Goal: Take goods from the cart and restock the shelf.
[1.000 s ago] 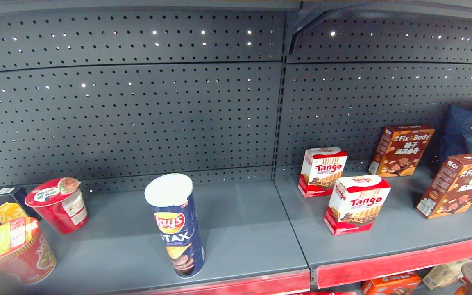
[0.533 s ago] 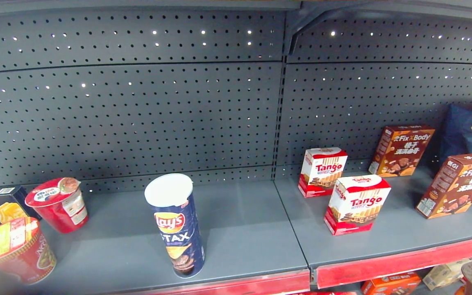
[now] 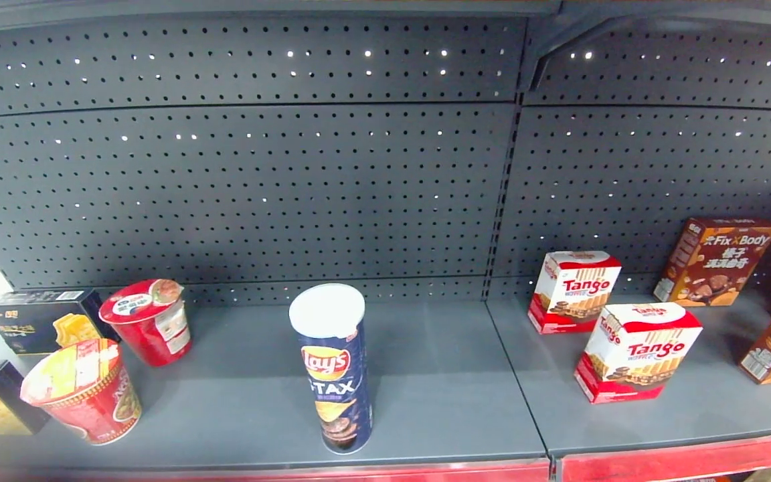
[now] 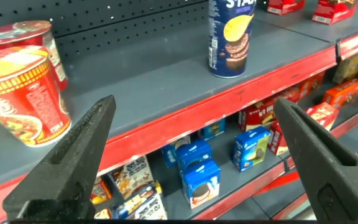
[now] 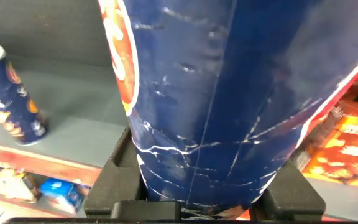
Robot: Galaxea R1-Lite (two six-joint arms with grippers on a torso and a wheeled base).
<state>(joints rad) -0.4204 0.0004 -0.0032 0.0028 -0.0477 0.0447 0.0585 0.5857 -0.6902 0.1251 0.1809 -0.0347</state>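
Carrying a second can (image 5: 216, 93) to the shelf (image 3: 439, 375) looks like the step you are in. Your right gripper (image 5: 204, 186) pinches it low on its body, one finger on each side. It hangs out in front of the red shelf lip, nearer you than the standing can (image 3: 335, 375) and well apart from it. Your left gripper (image 4: 194, 106) is spread wide with nothing between its fingers, also nearer you than the standing can.

Next you probably need to lift the held can over the lip and set it upright on the bare grey sheet beside the standing can, short of the wafer boxes (image 3: 636, 351).

The held can is a navy cylinder with a glossy, lightly creased skin, so it may slide in the pinch. The standing can is tall, narrow and white-lidded, and I judge it easy to topple. The shelf is flat painted metal with a perforated back panel.
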